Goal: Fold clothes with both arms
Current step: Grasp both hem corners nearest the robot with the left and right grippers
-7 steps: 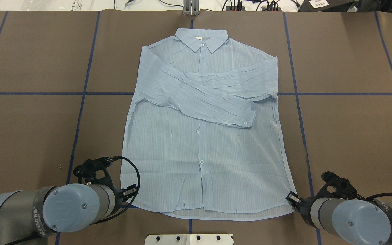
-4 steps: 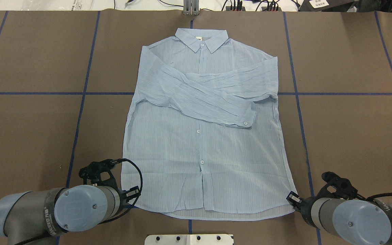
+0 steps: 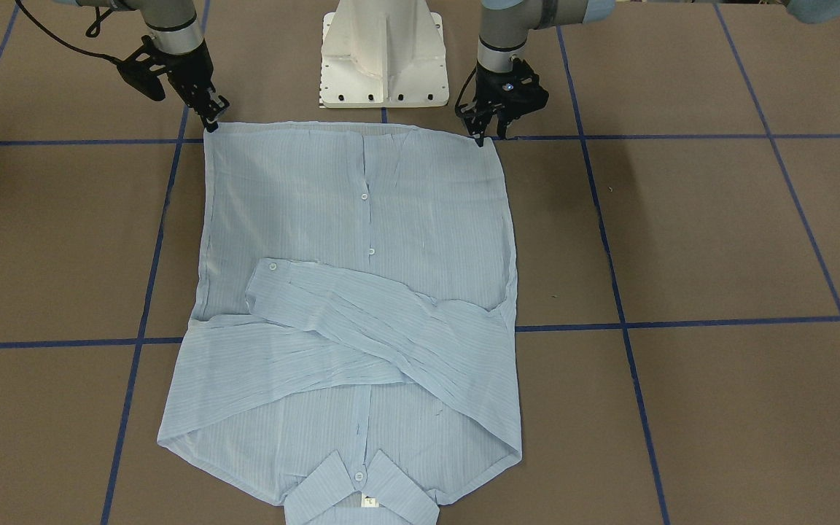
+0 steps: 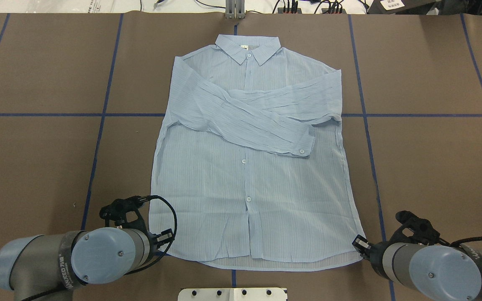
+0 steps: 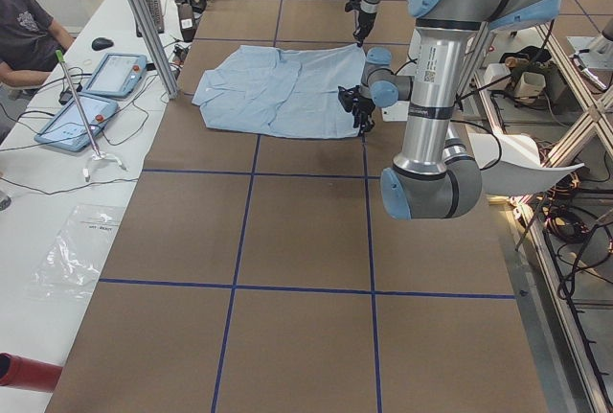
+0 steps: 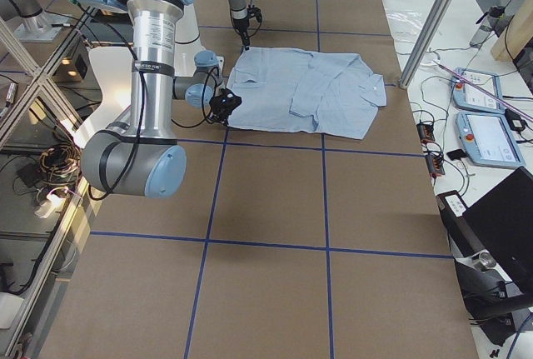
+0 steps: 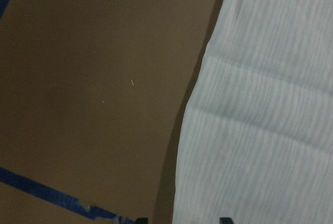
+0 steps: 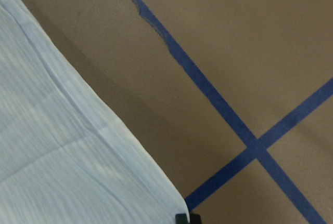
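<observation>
The pale blue striped shirt lies flat and face up, collar at the far side, both sleeves crossed over the chest. My left gripper stands at the hem's left corner. In the left wrist view its fingertips are apart, and the shirt's edge runs between them. My right gripper sits at the hem's right corner. In the right wrist view its tips are together, right at the corner of the cloth.
Brown table cover with blue tape lines. The white pedestal base stands just in front of the hem. In the exterior left view a seated person and tablets are beside the table. A laptop lies off the far side.
My left arm has moved slightly down at the hem's left corner. The right arm and the shirt have stayed still.
</observation>
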### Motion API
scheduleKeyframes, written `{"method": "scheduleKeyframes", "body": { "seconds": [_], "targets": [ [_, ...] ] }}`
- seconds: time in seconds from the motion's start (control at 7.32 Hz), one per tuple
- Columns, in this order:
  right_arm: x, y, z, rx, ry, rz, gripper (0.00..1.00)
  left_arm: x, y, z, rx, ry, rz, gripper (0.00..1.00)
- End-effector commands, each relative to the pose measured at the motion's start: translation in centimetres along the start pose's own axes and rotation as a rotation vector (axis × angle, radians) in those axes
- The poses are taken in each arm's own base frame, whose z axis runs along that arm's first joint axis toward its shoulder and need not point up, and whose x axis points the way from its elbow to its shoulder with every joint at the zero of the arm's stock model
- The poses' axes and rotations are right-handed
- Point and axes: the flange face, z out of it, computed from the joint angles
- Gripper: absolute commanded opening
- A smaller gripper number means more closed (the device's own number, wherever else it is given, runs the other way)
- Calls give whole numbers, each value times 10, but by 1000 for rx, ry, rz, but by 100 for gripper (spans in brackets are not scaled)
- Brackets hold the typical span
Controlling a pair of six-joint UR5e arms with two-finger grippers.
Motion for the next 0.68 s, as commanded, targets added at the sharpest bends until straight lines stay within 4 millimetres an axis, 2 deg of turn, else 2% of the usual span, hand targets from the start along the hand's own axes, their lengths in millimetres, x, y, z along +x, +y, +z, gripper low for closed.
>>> {"method": "scheduleKeyframes", "body": {
  "seconds": [0.0,0.14,0.27,0.41,0.55],
  "targets": [
    [0,0,0,0,0,0,0,4,3,6,-1,-5,1,48],
    [0,0,0,-1,-2,0,0,4,3,14,0,-19,0,46],
    [0,0,0,0,0,0,0,7,3,13,1,-14,0,39],
    [0,0,0,-1,-2,0,0,7,3,12,-1,-13,0,0],
    [0,0,0,0,0,-1,0,7,3,10,-2,-10,0,0]
  ]
}}
